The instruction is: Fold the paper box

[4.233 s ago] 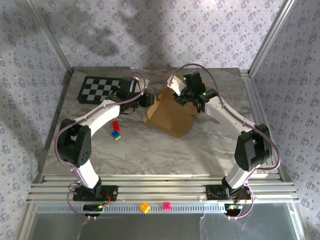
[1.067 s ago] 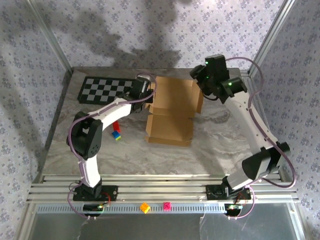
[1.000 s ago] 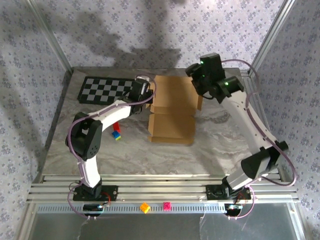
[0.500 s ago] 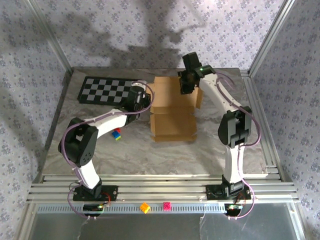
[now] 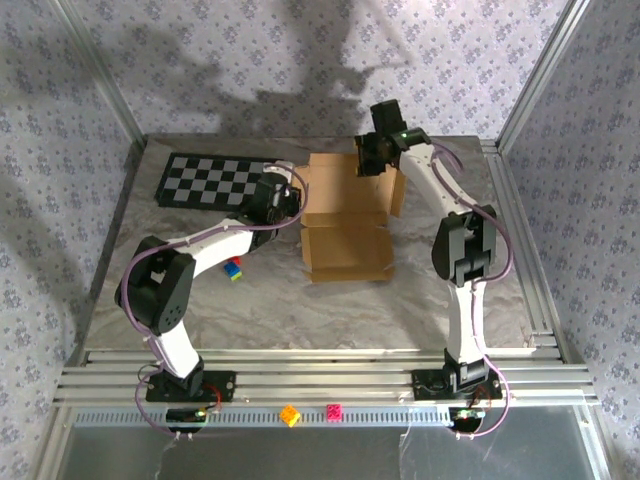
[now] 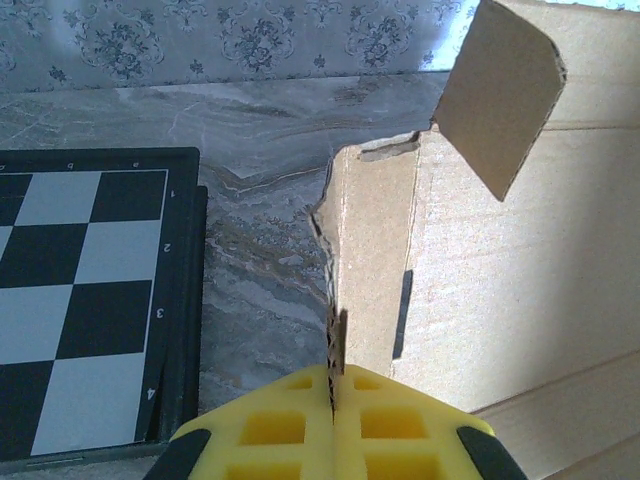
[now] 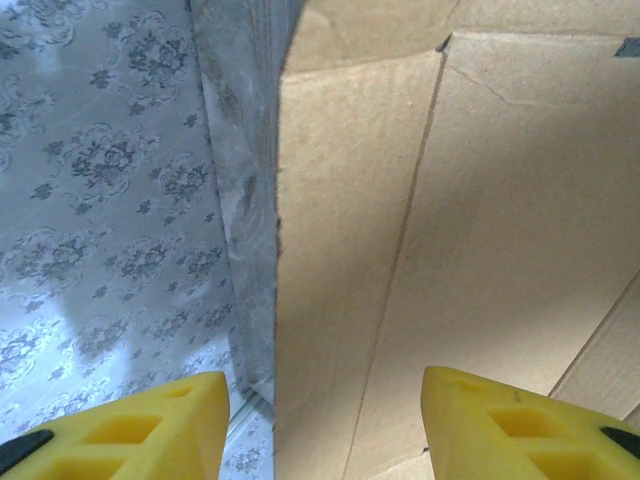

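Shifted since one second ago: right end effector (image 5: 370,165), now hanging over the far right corner of the paper box (image 5: 345,230).

Paper box: lying open on the desk (image 5: 300,310) between the two end effectors, lid panel on the far side, shallow tray on the near side.

Left end effector (image 6: 333,392): yellow pads (image 6: 270,430) pinching narrow on the box's upright left side flap.

Right end effector: fingers (image 7: 150,420) standing wide, cardboard edge showing beyond the gap.

Checkerboard mat (image 5: 210,180): lying just left of the left end effector.

Small coloured blocks (image 5: 233,266): sitting nearer the bases than the left end effector.
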Available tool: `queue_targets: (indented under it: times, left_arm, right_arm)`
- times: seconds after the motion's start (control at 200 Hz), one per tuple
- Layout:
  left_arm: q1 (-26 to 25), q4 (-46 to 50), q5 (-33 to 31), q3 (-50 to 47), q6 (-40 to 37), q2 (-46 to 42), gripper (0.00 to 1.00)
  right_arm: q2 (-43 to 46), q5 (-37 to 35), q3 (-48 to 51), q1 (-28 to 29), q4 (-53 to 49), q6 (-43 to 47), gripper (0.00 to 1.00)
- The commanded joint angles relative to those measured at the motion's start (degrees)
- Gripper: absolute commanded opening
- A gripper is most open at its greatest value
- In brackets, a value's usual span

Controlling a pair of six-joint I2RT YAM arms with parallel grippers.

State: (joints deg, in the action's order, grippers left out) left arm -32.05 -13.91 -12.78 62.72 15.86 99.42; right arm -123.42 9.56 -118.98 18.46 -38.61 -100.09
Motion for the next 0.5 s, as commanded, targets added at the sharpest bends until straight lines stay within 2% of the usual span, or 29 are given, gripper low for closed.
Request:
queue_targets:
  times: [0.0, 0.07, 0.18, 0.345, 0.495]
  left_arm:
    - [-0.4, -1.8, 0.7, 0.7, -1.0, -1.9, 0.00]
    - [-0.4, -1.7, 0.7, 0.6, -1.0, -2.0, 0.00]
    - [-0.4, -1.5, 0.7, 0.7, -1.2, -2.0, 0.00]
    - [-0.3, -1.2, 0.4, 0.4, -1.5, -2.5, 0.00]
    - [-0.2, -1.2, 0.4, 0.0, -1.8, -2.9, 0.00]
  right_arm:
    - [-0.5, 0.6, -0.5, 0.3, 1.4, -0.4, 0.50]
    - [-1.1, 0.3, -0.5, 0.2, 2.2, 0.0, 0.46]
    - [-2.2, 2.0, -0.1, 0.2, 3.4, 0.0, 0.45]
    - [-1.7, 2.8, 3.3, 0.1, 7.0, 0.1, 0.35]
    - [0.0, 3.1, 7.3, 0.3, 8.6, 0.1, 0.31]
